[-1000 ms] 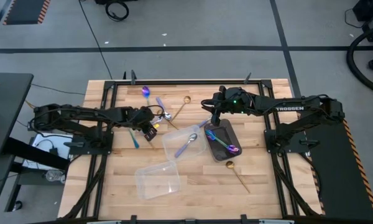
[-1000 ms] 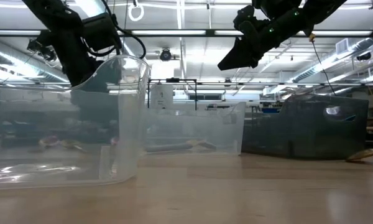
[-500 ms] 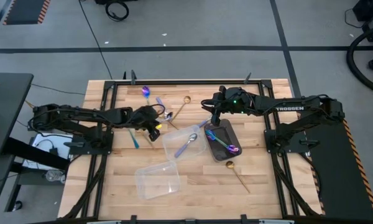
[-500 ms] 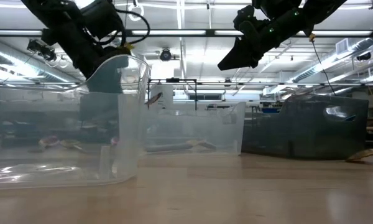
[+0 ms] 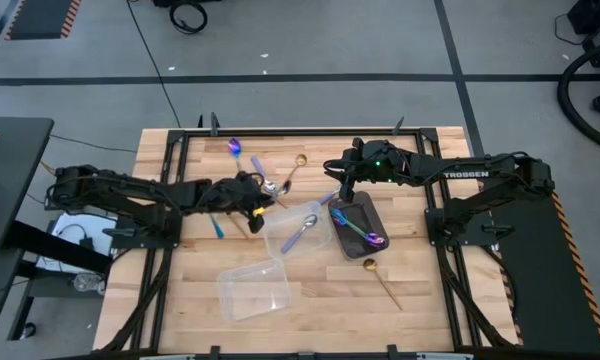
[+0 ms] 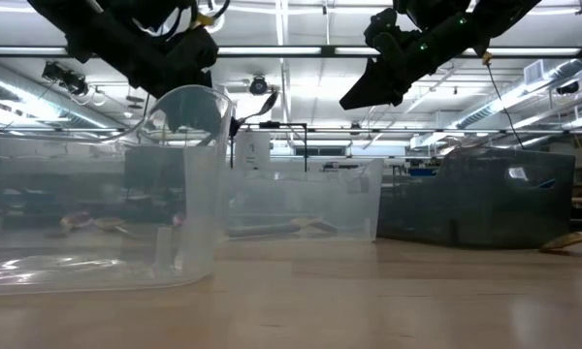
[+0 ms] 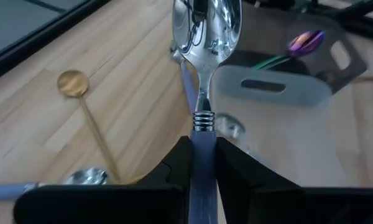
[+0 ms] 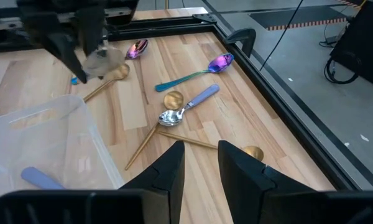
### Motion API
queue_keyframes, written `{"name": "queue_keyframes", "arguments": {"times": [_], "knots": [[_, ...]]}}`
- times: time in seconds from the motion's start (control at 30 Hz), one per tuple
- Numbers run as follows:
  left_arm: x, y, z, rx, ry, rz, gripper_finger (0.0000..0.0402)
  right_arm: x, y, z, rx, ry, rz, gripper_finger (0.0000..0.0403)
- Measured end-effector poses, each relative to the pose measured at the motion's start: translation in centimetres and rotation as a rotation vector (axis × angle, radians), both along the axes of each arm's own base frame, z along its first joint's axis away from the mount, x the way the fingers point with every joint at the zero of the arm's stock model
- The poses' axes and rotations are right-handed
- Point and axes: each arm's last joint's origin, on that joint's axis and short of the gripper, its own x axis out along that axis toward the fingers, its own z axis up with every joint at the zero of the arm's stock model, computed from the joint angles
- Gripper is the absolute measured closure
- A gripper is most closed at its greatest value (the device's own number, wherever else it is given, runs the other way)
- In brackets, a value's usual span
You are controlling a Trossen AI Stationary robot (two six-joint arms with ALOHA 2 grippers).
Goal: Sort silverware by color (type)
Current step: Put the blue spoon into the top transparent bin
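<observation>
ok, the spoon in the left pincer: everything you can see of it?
The shiny silver spoon with a pale lavender handle has a mirror-bright bowl, a ribbed metal collar and a matte handle. The left pincer is shut on the handle, bowl pointing forward, lifted off the wooden table, near the clear plastic container.

**What I see besides the work items**

On the wooden table point(image 5: 310, 300) I see two clear containers. One container point(image 5: 252, 290) lies near the front edge, the other container point(image 5: 298, 228) is in the middle, just beside a dark tray point(image 5: 358, 228). Grey floor point(image 5: 300, 50) with dark lines surrounds the table.
</observation>
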Motion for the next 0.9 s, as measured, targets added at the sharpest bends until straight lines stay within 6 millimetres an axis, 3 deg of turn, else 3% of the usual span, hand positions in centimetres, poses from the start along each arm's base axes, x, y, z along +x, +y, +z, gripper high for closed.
{"name": "queue_keyframes", "arguments": {"times": [0.47,0.9], "knots": [[0.6,-2.2,1.0,-0.038,-0.140,-0.005,0.0345,0.1,0.0,0.1,-0.003,-0.014,0.000,0.0296],[1.8,-4.9,-0.8,-0.027,-0.136,0.018,0.0345,0.1,0.0,0.1,-0.004,-0.015,0.000,0.0296]]}}
